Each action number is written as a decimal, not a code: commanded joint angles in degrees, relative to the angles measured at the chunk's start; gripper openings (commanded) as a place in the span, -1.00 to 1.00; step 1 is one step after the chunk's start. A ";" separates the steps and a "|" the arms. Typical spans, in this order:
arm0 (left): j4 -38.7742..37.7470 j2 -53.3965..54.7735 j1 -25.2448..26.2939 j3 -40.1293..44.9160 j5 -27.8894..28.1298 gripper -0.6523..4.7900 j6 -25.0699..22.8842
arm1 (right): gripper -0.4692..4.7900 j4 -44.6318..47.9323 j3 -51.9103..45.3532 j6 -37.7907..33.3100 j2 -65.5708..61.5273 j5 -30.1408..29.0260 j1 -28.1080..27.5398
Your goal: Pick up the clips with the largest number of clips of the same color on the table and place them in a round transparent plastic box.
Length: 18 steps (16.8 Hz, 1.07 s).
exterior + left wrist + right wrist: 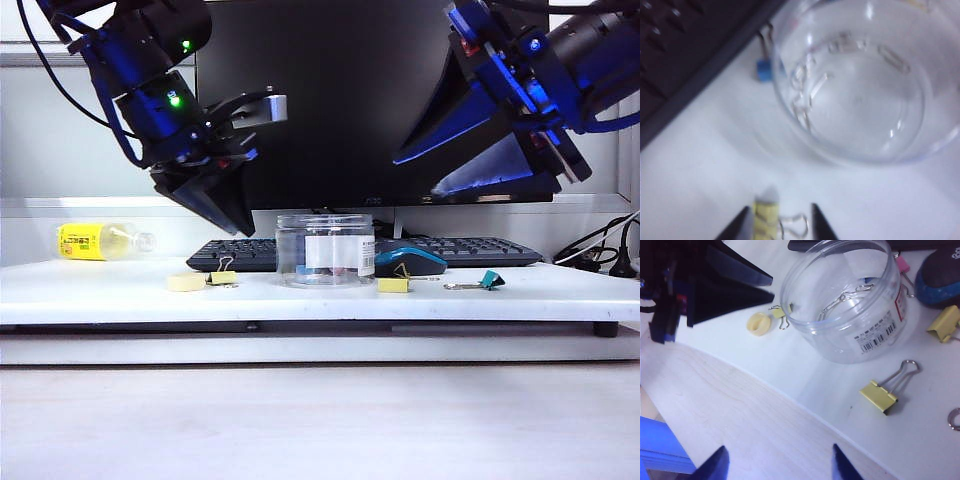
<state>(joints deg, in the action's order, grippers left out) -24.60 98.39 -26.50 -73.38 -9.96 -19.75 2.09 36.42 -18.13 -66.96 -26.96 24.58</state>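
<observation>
Three pale-yellow clips lie on the white table. One clip sits at about nine o'clock from the round transparent plastic box, beside a flat yellow disc; the other two clips sit at about four o'clock from the box, just before the blue mouse. The box stands upright and open. The left gripper hangs tilted down over the first clip; in the left wrist view its fingertips stand apart on either side of that clip, without squeezing it. The right gripper hovers high at two o'clock, jaws about half open and holding nothing. A teal clip lies farther right.
</observation>
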 commanded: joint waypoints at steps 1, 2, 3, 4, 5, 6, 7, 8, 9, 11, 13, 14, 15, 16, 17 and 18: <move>-3.74 -0.22 -0.04 -0.17 -0.22 -0.18 -2.51 | 0.19 0.72 0.26 0.26 0.07 0.07 0.04; -4.66 -0.22 -0.04 -0.17 -0.15 -0.18 -2.91 | 0.19 0.74 0.26 0.26 0.07 0.07 0.04; -5.05 -0.22 -0.04 -0.15 -0.17 -0.18 -2.95 | 0.19 0.74 0.26 0.26 0.07 0.07 0.04; -5.05 -0.22 -0.04 -0.17 0.37 -0.19 -2.91 | 0.19 0.72 0.26 0.26 0.07 0.07 0.04; -4.98 -0.20 -0.04 -0.17 1.05 -0.19 -2.93 | 0.19 0.70 0.26 0.24 0.07 0.04 0.04; -4.92 -0.07 -0.04 -0.17 1.16 -0.19 -2.95 | 0.19 0.68 0.26 0.24 0.07 0.04 0.04; -4.87 0.28 -0.04 -0.17 1.14 -0.19 -2.93 | 0.19 0.68 0.26 0.24 0.07 0.04 0.04; -4.85 1.18 -0.04 -0.17 1.40 -0.19 -2.93 | 0.19 0.70 0.26 0.24 0.07 0.04 0.04; -4.76 2.43 -0.04 -0.17 1.86 -0.20 -2.80 | 0.19 0.63 0.26 0.24 0.07 0.02 0.04; -3.82 3.78 -0.07 -0.17 3.48 -0.20 -2.71 | 0.19 0.37 0.26 0.24 0.07 0.02 0.04; -2.03 4.44 -0.15 -0.20 3.96 -0.42 -2.71 | 0.19 0.07 0.26 0.24 0.07 0.02 0.04; -0.94 4.44 -0.15 -0.17 3.93 -0.59 -2.69 | 0.19 -0.15 0.26 0.42 0.07 0.04 0.04; 0.31 4.44 -0.15 -0.20 3.93 -0.60 -2.64 | 0.19 -0.15 0.26 0.46 0.07 0.07 0.04; 1.20 4.44 -0.15 -0.20 3.91 -0.72 -2.21 | 0.19 -0.15 0.26 0.63 0.07 0.07 0.04; 1.68 4.44 -0.15 -0.20 3.67 -0.74 -2.10 | 0.19 -0.15 0.26 0.66 0.07 0.07 0.04; 1.84 4.44 -0.15 -0.20 3.69 -0.77 -2.10 | 0.19 -0.15 0.26 0.70 0.07 0.09 0.04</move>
<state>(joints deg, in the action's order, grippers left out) -23.90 103.09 -26.57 -73.49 -5.98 -22.04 1.41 36.42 -17.80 -67.05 -26.94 24.58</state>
